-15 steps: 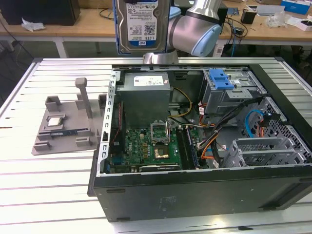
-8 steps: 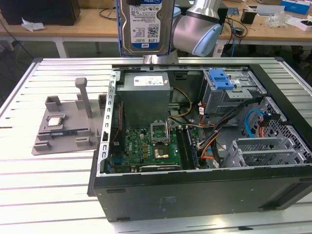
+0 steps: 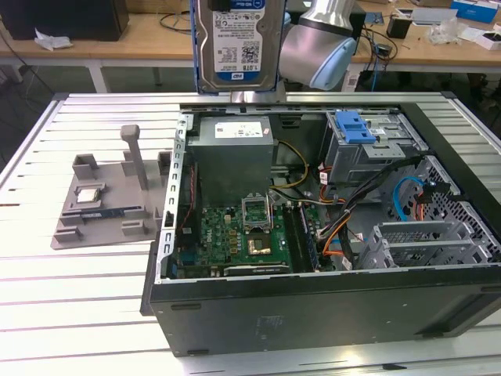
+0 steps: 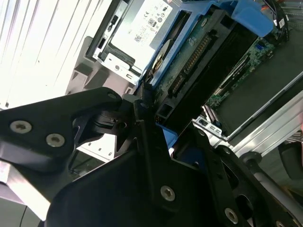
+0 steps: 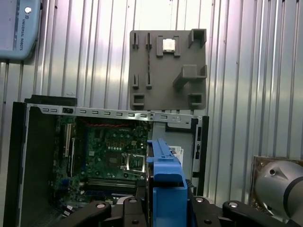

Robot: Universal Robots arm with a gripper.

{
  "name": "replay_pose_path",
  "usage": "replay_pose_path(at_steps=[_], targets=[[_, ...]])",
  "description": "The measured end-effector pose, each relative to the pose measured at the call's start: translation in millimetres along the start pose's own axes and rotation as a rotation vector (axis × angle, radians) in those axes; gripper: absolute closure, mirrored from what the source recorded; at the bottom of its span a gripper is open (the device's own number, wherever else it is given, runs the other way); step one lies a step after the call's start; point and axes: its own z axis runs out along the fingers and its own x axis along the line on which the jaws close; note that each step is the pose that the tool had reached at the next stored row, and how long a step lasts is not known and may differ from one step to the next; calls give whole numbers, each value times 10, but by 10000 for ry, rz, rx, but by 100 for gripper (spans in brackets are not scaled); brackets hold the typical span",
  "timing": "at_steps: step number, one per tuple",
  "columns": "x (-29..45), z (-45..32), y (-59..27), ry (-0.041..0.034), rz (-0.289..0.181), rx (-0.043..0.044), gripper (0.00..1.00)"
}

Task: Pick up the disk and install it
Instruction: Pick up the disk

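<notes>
The disk point(image 3: 235, 43) hangs upright above the back of the open computer case point(image 3: 235, 313), its white label with a blue band facing the exterior view. In both wrist views my gripper point(image 5: 165, 204) is shut on the disk, with its black fingers point(image 4: 142, 118) clamped on the blue rail point(image 5: 165, 172) along the edge. The disk's underside with its connector point(image 4: 191, 59) shows in the second wrist view. Part of the arm point(image 3: 317, 47) sits just at the exterior view's right of the disk.
Inside the case are a motherboard point(image 3: 243, 231), a power supply point(image 3: 233, 153) and a metal drive cage point(image 3: 376, 153) holding a blue bracket point(image 3: 352, 125). On the slatted table point(image 3: 78, 290), a grey fixture point(image 3: 102, 200) carries a small processor chip point(image 3: 88, 194).
</notes>
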Motion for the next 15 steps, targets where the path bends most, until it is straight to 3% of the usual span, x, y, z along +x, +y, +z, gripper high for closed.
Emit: replay_pose_path(at_steps=[15], targets=[[175, 3, -103, 0, 0, 0, 63]])
